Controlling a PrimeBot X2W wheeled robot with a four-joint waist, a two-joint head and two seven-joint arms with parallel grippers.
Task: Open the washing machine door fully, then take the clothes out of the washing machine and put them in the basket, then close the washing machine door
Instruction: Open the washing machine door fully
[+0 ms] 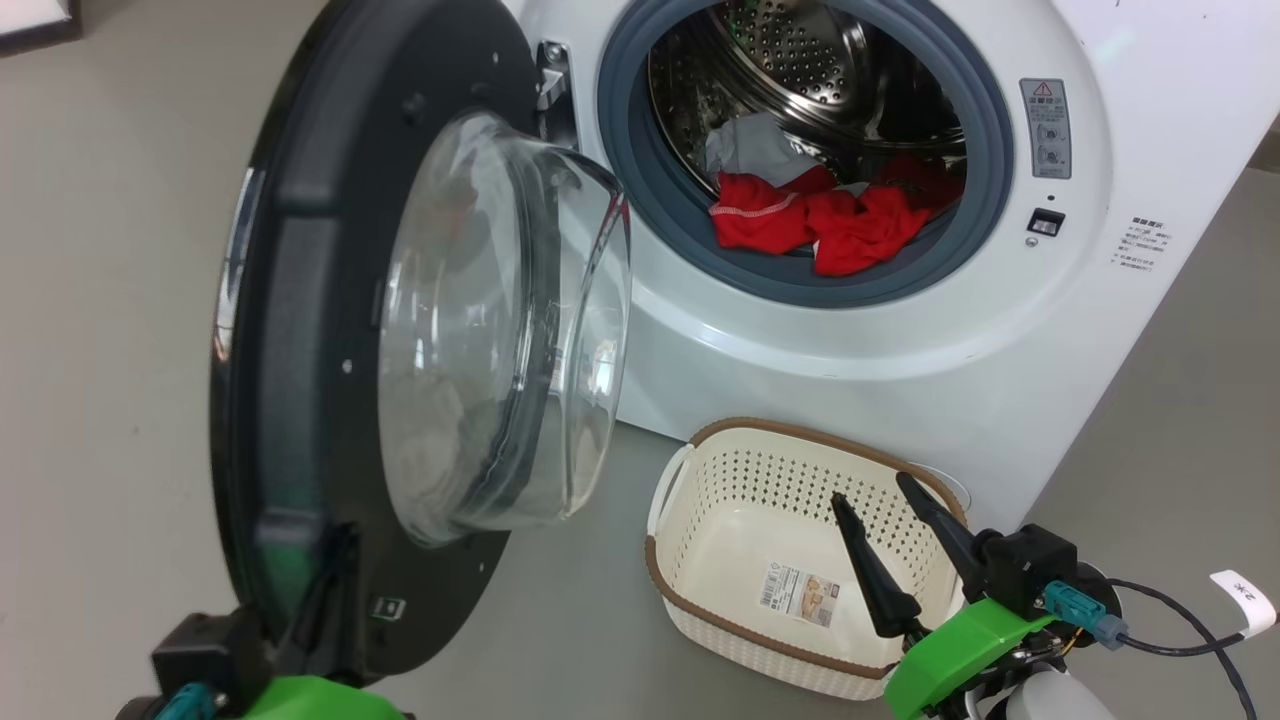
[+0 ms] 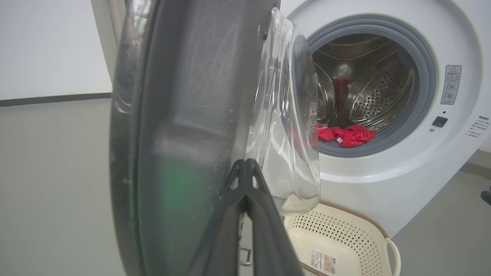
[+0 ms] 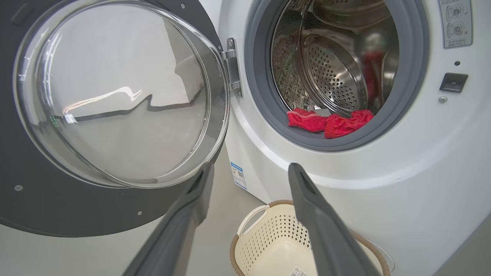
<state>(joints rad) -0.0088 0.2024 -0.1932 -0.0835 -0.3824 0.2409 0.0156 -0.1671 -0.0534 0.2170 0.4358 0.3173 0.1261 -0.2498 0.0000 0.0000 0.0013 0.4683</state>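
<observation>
The washing machine (image 1: 900,380) stands with its black-rimmed door (image 1: 290,330) swung out to the left, the glass bowl facing the drum. Red clothes (image 1: 820,220) and a white-grey piece (image 1: 750,150) lie at the drum's front lip. My left gripper (image 1: 340,545) is shut, its tips against the door's lower inner rim; in the left wrist view the left gripper (image 2: 245,164) meets the door (image 2: 184,115) beside the glass. My right gripper (image 1: 870,490) hangs open and empty over the cream basket (image 1: 800,432), which is empty on the floor before the machine.
Grey floor surrounds the machine. A black cable with a white tag (image 1: 1240,598) trails from my right wrist. A white wall with a dark skirting strip (image 2: 53,99) runs behind the door. A dark shoe-like shape (image 2: 486,197) sits at the far right edge.
</observation>
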